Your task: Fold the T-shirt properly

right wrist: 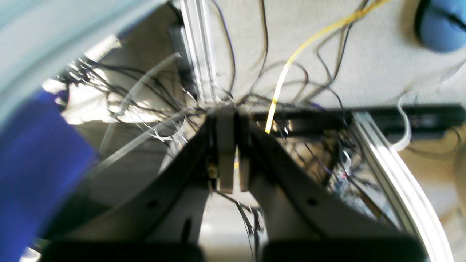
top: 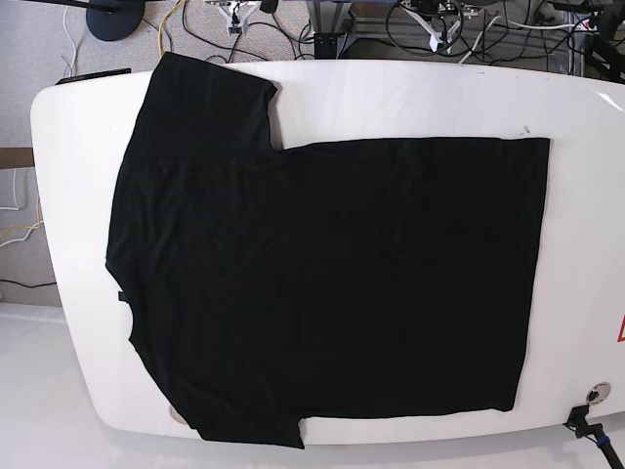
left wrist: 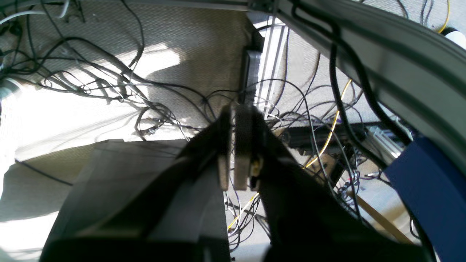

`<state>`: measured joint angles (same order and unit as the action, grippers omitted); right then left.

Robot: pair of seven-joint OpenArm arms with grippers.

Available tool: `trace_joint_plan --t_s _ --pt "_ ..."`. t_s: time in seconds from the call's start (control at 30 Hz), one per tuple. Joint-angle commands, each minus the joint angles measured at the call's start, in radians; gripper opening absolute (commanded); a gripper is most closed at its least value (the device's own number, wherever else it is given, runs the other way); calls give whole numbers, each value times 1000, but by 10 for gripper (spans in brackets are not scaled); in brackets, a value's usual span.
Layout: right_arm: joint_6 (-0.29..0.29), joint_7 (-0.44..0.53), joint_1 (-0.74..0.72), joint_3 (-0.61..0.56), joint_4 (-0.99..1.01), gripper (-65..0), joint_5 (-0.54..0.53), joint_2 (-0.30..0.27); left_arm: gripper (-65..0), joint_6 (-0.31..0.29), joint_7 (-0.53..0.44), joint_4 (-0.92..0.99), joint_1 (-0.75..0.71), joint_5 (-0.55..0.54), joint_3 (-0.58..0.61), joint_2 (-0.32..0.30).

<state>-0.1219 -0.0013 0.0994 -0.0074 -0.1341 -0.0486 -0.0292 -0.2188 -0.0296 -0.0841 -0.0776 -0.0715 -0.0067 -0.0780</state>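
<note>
The T-shirt lies spread flat on the white table, plain black side up. Its collar points to the view's left, its hem to the right, and one sleeve reaches the far left corner. Only the tips of my grippers show in the base view, at its top edge. My left gripper is shut with nothing between its pads, hanging over the carpeted floor and cables. The right gripper is shut and empty too, also above the floor. Neither wrist view shows the T-shirt.
Tangled black cables and a yellow cable cover the carpet below both grippers. Aluminium frame rails run close by. A blue panel sits beside the left gripper. More cables lie beyond the table's far edge.
</note>
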Motion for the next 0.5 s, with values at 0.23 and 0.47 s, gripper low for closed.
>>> trace_joint_plan --t_s 0.23,0.47 --pt "31 2 15 4 -29 -641 0 1 -643 -9 1 0 -9 0 0 -6" --pt "29 5 43 4 -65 -639 -4 -22 -632 -11 7 -93 -70 0 0 -6"
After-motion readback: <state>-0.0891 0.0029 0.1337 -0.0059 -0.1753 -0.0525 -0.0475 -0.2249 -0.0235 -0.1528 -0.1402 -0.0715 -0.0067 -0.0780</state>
